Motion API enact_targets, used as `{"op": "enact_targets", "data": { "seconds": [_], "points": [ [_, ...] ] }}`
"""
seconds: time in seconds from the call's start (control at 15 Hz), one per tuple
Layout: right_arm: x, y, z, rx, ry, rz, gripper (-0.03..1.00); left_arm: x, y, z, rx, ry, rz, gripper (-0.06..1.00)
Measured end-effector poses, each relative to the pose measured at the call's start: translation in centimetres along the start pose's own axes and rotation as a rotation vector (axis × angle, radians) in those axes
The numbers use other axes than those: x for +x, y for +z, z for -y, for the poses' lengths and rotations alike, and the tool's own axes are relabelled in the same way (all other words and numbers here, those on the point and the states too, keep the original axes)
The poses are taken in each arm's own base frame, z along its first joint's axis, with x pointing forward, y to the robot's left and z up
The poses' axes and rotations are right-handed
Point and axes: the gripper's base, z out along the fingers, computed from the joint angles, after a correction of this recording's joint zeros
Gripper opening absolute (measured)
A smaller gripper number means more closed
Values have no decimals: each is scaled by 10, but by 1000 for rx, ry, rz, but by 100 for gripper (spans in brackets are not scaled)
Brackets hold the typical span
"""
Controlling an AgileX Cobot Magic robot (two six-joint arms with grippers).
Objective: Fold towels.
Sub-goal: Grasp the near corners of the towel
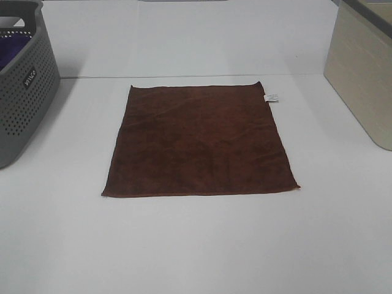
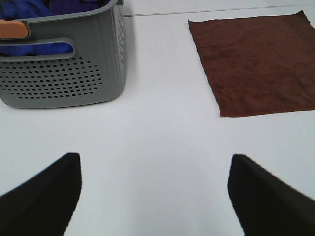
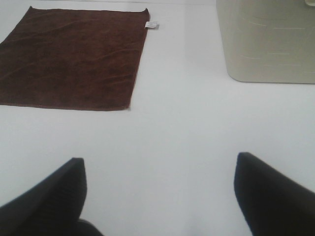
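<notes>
- A grey perforated basket (image 1: 24, 104) stands at the table's (image 1: 196, 245) left edge, holding a purple cloth (image 2: 29, 7).
- The left gripper (image 2: 155, 162) hovers with fingers spread wide, gripping nothing.
- The towel (image 1: 199, 141) lies flat and unfolded at mid-table, its white tag (image 1: 271, 97) at the far right corner.
- The right gripper (image 3: 157, 162) is likewise spread and empty.
- A beige bin (image 1: 361, 79) stands at the right.
</notes>
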Motion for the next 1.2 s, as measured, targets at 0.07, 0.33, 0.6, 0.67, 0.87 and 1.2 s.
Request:
{"op": "enact_targets", "data": {
  "seconds": [0.07, 0.33, 0.6, 0.67, 0.87, 1.2],
  "points": [
    [0, 0, 0, 0, 0, 0, 77, 0, 0, 0, 0, 0, 0, 78],
    [0, 0, 0, 0, 0, 0, 77, 0, 0, 0, 0, 0, 0, 78],
    [0, 0, -1, -7, 3, 1, 77, 0, 0, 0, 3, -1, 0, 78],
    [0, 0, -1, -7, 3, 1, 77, 0, 0, 0, 3, -2, 2, 78],
    [-3, 0, -1, -11, 6, 14, 77, -1, 0, 0, 3, -3, 9, 78],
    [-42, 24, 4, -17, 50, 18, 76, -34, 16, 1, 44, -88, 104, 78]
  ]
}}
